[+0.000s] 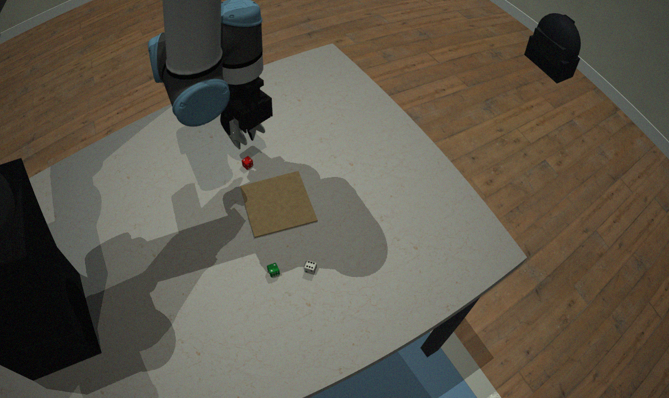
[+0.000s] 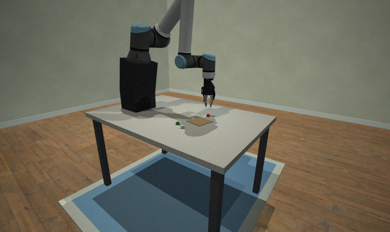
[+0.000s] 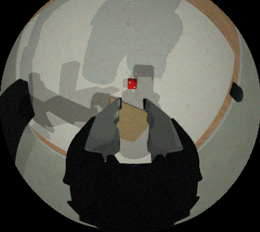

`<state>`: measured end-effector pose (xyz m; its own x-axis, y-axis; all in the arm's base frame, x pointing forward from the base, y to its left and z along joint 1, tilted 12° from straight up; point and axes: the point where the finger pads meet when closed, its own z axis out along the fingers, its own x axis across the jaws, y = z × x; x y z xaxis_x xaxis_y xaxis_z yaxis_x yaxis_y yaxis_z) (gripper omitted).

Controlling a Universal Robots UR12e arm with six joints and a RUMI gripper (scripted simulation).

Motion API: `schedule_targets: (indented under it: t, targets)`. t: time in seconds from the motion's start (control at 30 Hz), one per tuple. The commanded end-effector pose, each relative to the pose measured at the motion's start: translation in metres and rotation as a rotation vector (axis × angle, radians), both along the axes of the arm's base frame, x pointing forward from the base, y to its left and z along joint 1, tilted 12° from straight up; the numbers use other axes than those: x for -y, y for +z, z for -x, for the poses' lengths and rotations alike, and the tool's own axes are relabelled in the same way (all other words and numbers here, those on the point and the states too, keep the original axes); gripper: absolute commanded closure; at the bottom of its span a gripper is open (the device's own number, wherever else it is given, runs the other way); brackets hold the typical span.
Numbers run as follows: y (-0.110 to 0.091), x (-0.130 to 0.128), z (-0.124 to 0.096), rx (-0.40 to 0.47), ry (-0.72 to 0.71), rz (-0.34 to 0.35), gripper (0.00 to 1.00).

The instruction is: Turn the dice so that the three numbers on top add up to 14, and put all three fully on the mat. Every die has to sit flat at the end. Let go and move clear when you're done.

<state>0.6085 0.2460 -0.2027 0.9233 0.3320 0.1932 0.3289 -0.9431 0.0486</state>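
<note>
Hovering above the table [image 1: 400, 208] [image 2: 161, 127] [image 3: 202, 62], the gripper [image 1: 249, 141] [image 2: 208, 106] [image 3: 132, 98] has its jaws partly apart, holding nothing. Below it lies the red die [image 1: 247, 162] [image 2: 208, 115] [image 3: 132, 84]; beyond that, the mat [image 1: 279, 203] [image 2: 199, 121] [image 3: 133, 121], and farthest from it, green [image 1: 273, 270] [image 2: 177, 123] and white dice [image 1: 310, 267] [image 2: 182, 126].

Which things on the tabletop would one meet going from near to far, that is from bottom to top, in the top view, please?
Green die with white pips and white die with black pips, roughly level → flat square tan mat → red die with white pips.
</note>
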Motion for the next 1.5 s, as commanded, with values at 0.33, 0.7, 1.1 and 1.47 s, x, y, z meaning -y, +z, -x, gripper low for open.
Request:
schedule_targets:
  t: [0.33,0.7,1.1,1.47]
  targets:
    - [0.0,0.0,0.0,0.001,0.0,0.0,0.79]
    - [0.0,0.0,0.0,0.001,0.0,0.0,0.79]
    - [-0.002,0.0,-0.001,0.001,-0.003,-0.001,0.79]
    - [-0.013,-0.001,-0.003,0.001,-0.005,-0.001,0.79]
